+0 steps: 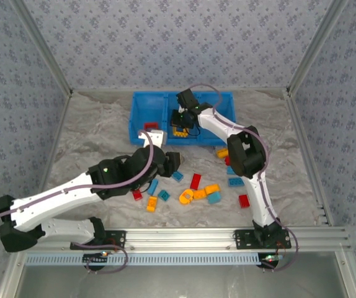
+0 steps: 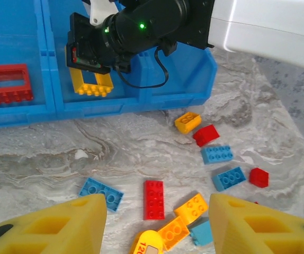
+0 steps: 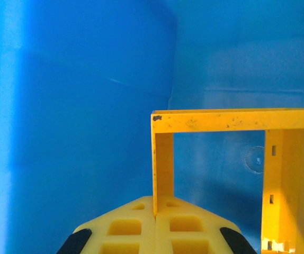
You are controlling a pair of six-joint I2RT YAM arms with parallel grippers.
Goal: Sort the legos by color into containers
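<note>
**Top view:** I look down from above and behind both arm bases, taking in the whole surface [image 1: 91, 136] and the blue bin [image 1: 147, 108].
**Left wrist:** I face forward and down past my left claw [image 2: 157, 222]. This nearer view shares the blue bin [image 2: 141, 100] front and scattered legos [image 2: 153, 198].
**Right wrist:** I sit very close inside the blue bin [image 3: 88, 79]. The yellow frame [image 3: 210, 120] appears in all three.
</note>
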